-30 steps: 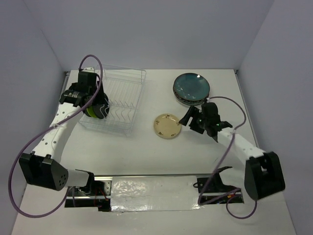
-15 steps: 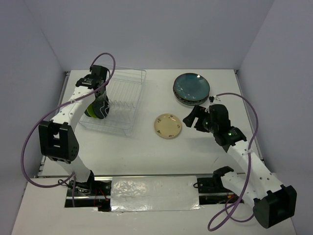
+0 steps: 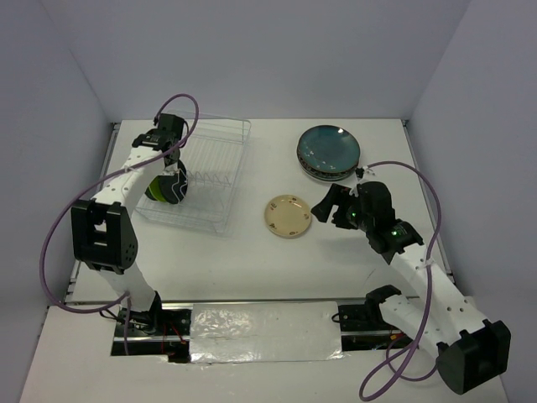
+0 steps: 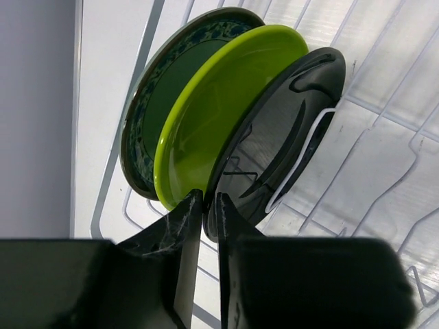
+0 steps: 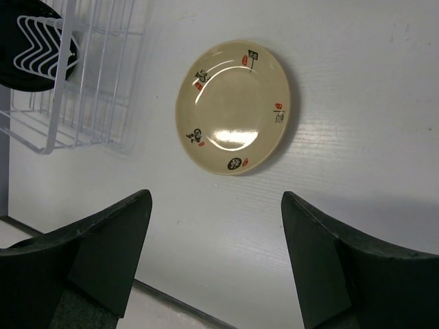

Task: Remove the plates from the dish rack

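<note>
Three plates stand upright in the white wire dish rack (image 3: 238, 175): a blue-patterned one with a green centre (image 4: 145, 103), a lime-green one (image 4: 226, 103) and a black one (image 4: 291, 133). My left gripper (image 4: 206, 205) is inside the rack (image 4: 384, 116), its jaws pinched on the black plate's lower rim; from above it sits at the rack's left side (image 3: 174, 186). A cream plate with small marks (image 3: 288, 216) lies flat on the table. My right gripper (image 5: 216, 199) hovers just right of it, open and holding nothing (image 3: 325, 206).
A stack of plates topped by a large dark teal one (image 3: 328, 149) sits at the back right. The enclosure's walls close in the table on three sides. A foil-covered strip (image 3: 260, 323) runs along the near edge between the arm bases.
My left gripper has closed from wide open onto the black plate's rim, and the left arm has shifted its pose. My right gripper has stayed open beside the cream plate.
</note>
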You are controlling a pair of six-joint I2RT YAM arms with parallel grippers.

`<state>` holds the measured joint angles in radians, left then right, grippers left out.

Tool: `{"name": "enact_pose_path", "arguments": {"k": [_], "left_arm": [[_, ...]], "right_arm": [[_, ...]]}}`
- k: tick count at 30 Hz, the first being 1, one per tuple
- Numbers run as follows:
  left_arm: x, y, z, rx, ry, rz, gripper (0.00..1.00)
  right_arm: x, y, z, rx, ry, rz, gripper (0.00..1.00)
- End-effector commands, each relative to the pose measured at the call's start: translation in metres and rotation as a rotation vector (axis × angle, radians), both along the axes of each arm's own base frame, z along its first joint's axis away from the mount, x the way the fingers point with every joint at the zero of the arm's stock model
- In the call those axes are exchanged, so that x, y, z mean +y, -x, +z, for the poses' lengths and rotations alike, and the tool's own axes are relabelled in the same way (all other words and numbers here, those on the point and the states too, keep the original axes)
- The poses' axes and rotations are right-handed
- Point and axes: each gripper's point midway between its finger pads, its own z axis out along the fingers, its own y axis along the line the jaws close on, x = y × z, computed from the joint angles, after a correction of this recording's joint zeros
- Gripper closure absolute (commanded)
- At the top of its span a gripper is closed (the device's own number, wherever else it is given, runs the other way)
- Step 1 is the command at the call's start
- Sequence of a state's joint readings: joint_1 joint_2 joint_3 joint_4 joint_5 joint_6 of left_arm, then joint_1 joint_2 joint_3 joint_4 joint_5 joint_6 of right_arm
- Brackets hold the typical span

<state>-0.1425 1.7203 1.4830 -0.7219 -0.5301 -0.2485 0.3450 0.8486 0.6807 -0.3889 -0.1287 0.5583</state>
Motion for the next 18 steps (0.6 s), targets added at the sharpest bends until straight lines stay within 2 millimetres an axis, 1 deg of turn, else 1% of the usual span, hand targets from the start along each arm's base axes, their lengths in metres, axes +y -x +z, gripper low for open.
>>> {"name": "enact_pose_path", "arguments": {"k": [1, 3, 6, 8, 9, 10, 14, 15, 18], "left_arm": [[0.002, -0.005, -0.007, 0.014, -0.016, -0.006, 0.75], [0.003, -0.004, -0.004, 0.006, -0.021, -0.007, 0.80], [0.005, -0.002, -0.004, 0.010, -0.031, -0.011, 0.80], [0.004, -0.001, -0.008, 0.019, -0.029, -0.018, 0.75], [0.003, -0.002, -0.010, 0.023, -0.025, -0.019, 0.67], [0.004, -0.001, -0.011, 0.034, -0.027, -0.015, 0.66], [0.005, 0.001, -0.019, 0.059, -0.035, -0.012, 0.67], [0.006, 0.001, -0.020, 0.060, -0.033, -0.008, 0.65], [0.005, 0.002, -0.017, 0.054, -0.033, -0.007, 0.71]], "right_arm": [[0.005, -0.001, 0.007, -0.037, -0.005, 0.026, 0.17], [0.004, 0.000, 0.011, -0.046, -0.005, 0.024, 0.17], [0.005, 0.002, 0.015, -0.056, -0.009, 0.029, 0.17], [0.004, 0.002, 0.018, -0.064, -0.013, 0.025, 0.17], [0.004, 0.002, 0.018, -0.063, -0.015, 0.026, 0.17], [0.005, 0.003, 0.018, -0.062, -0.015, 0.028, 0.17], [0.004, 0.003, 0.019, -0.069, -0.017, 0.027, 0.17], [0.004, 0.004, 0.019, -0.068, -0.014, 0.028, 0.17], [0.004, 0.003, 0.019, -0.068, -0.013, 0.027, 0.17]]}}
